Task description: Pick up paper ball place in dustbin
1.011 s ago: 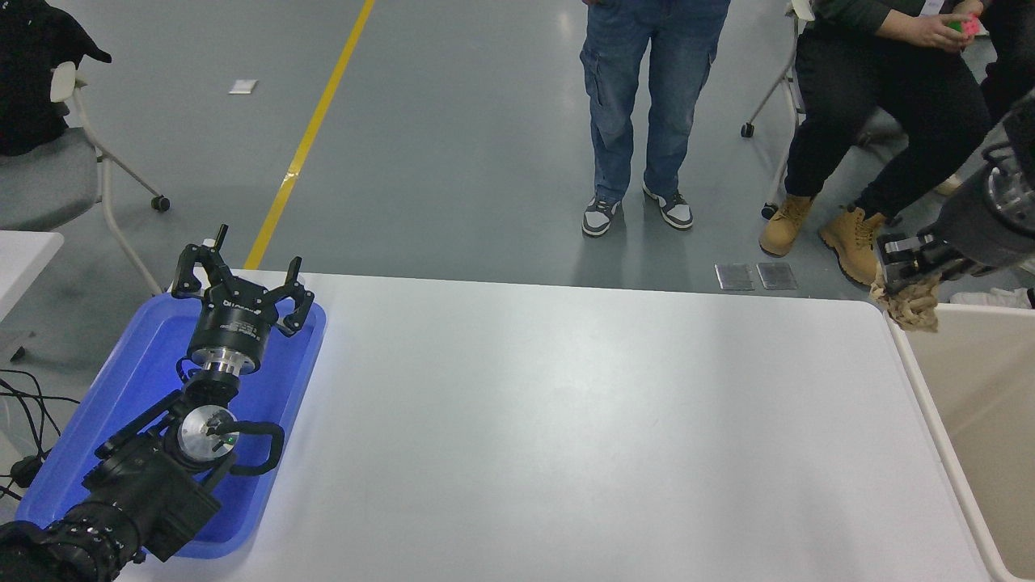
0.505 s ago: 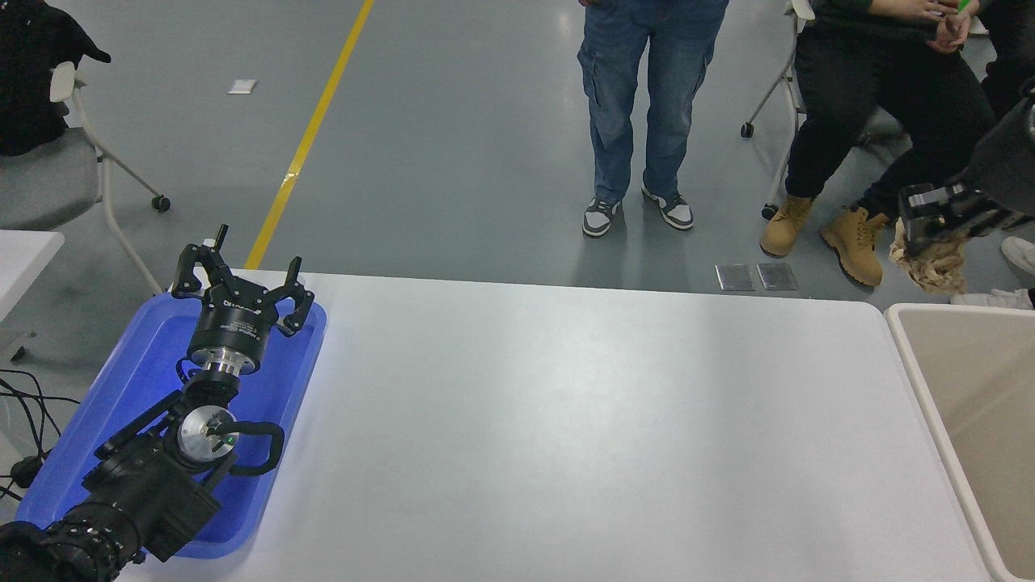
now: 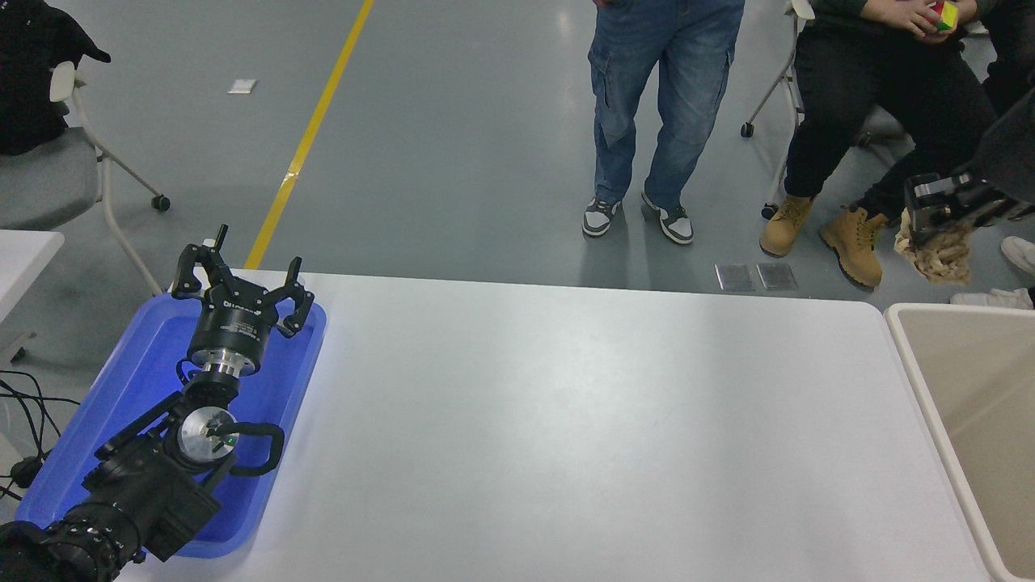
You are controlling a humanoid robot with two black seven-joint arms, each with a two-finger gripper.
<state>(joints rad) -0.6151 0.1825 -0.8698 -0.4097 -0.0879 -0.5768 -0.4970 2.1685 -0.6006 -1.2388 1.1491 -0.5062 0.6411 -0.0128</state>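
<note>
— Looking from my side of the table (image 3: 566,420) outward: where do we stand on the job?

— Nearest to me, the left gripper (image 3: 239,283) is parked over the blue tray (image 3: 129,380), at the table's left end, fingers spread wide and holding nothing. At the table's right end sits the dustbin (image 3: 896,323), and I see nothing in the part of it that is in view.

— And the paper ball?

— I have it. The right gripper (image 3: 938,230) is clamped on the paper ball (image 3: 936,257), which hangs beneath it in the air, just beyond the dustbin's far rim and above it.

— So the pick is done?

— I'd say so. What's left, as I judge it, is bringing the ball back over the dustbin's opening and letting go. Past the table a person (image 3: 647,113) stands and another (image 3: 873,121) sits, both well apart from the dustbin.
</note>
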